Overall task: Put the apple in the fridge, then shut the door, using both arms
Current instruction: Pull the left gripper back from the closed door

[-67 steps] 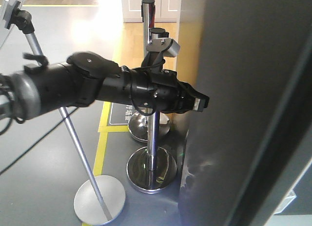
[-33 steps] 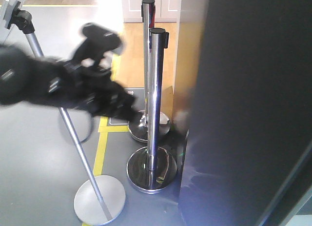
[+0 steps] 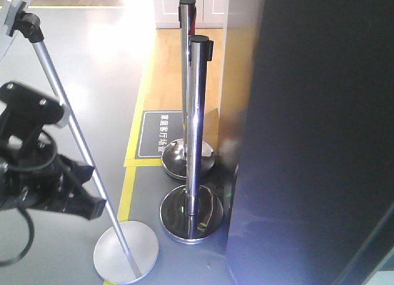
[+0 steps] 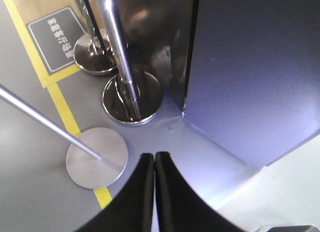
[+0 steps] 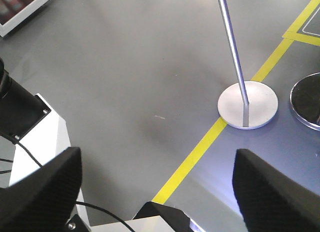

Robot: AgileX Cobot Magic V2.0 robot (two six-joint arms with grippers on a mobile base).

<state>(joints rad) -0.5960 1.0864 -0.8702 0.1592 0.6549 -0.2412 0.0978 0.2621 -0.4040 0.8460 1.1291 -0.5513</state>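
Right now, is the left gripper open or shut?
Shut: in the left wrist view the left gripper's two black fingers press together, holding nothing.

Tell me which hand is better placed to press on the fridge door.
Left, probably: the left hand, shut, faces the door. The right hand hangs open over grey floor.

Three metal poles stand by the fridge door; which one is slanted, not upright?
The thin silver pole on the flat matte disc base, leftmost in the front view. It leans up to the left. The two chrome stanchions stand vertical, with black caps and domed bases.
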